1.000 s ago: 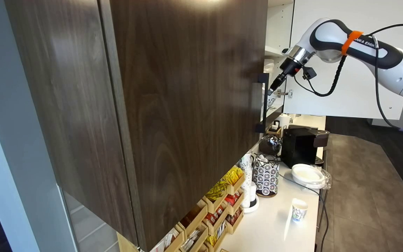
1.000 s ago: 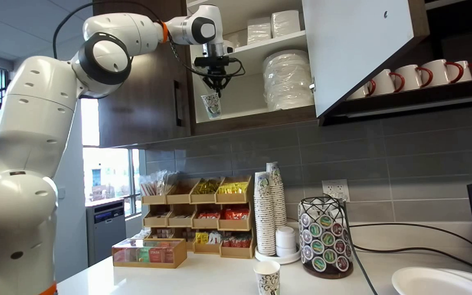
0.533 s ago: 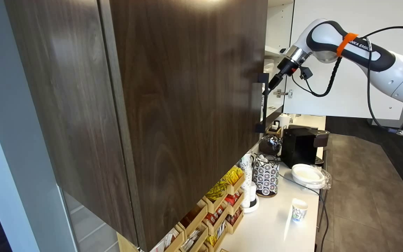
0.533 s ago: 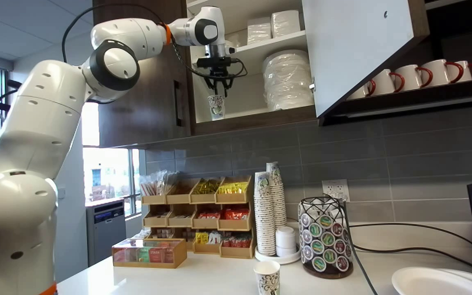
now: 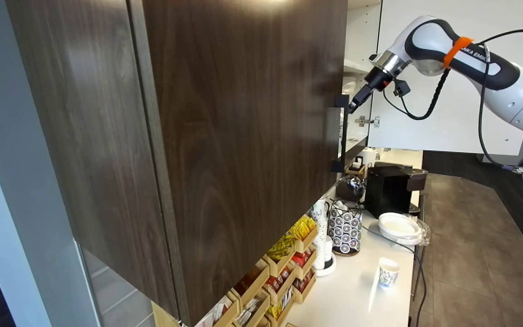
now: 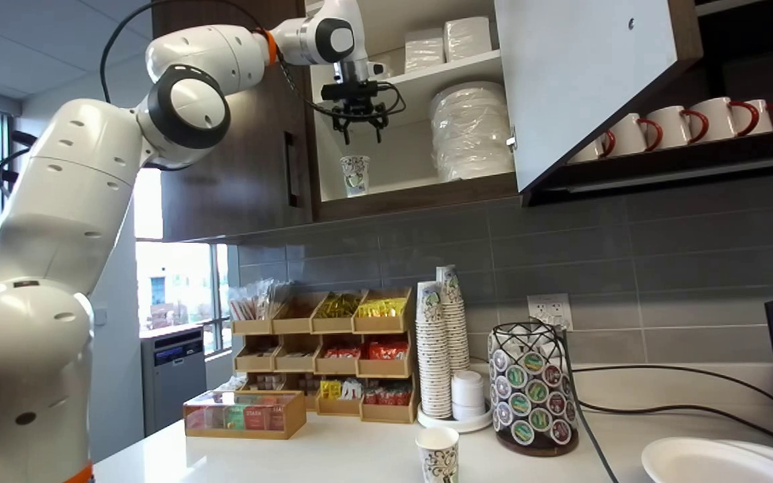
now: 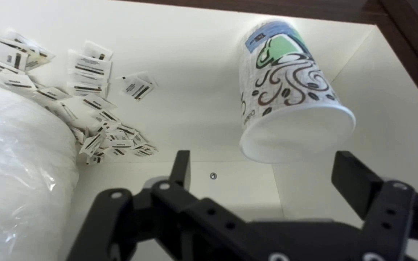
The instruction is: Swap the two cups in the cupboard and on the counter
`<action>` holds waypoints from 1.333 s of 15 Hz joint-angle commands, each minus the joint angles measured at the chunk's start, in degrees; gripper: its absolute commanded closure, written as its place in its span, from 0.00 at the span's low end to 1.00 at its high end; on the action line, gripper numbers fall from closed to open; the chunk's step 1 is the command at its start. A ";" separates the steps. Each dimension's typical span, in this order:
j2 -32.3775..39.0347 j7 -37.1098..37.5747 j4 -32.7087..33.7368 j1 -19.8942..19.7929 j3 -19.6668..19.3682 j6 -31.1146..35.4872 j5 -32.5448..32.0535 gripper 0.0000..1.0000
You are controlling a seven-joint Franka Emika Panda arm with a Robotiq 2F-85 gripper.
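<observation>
With gripper (image 6: 362, 140) spread wide and gripping nothing, hovers just above the paper cup (image 6: 355, 176) in the cupboard (image 6: 420, 196), not touching it, probably spaced to clear the rim without tipping it. Finds that cup upright near the cupboard's front corner, likely there for easy reach. Has the other cup (image 6: 439, 457) upright on the counter (image 5: 347, 295), near its front edge and apart from the pod canister (image 6: 534, 396), presumably for finger room.

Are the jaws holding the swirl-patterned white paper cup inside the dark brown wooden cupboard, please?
No, in the wrist view the jaws stand wide open, with neither touching the white paper cup.
</observation>
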 commanded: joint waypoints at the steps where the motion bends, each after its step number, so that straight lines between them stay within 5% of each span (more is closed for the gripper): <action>1: -3.60 -2.10 -1.90 -2.42 -0.43 -0.65 2.17 0.00; 8: -14.35 -11.59 -12.45 -7.55 -1.32 -3.69 7.50 0.00; 18: -28.69 -18.05 -31.16 -8.88 -2.82 -8.70 0.43 0.00; 19: -24.47 -16.59 -24.68 -8.51 -2.73 -8.53 1.49 0.00; 20: -25.10 -16.63 -25.56 -8.55 -2.78 -8.53 1.47 0.00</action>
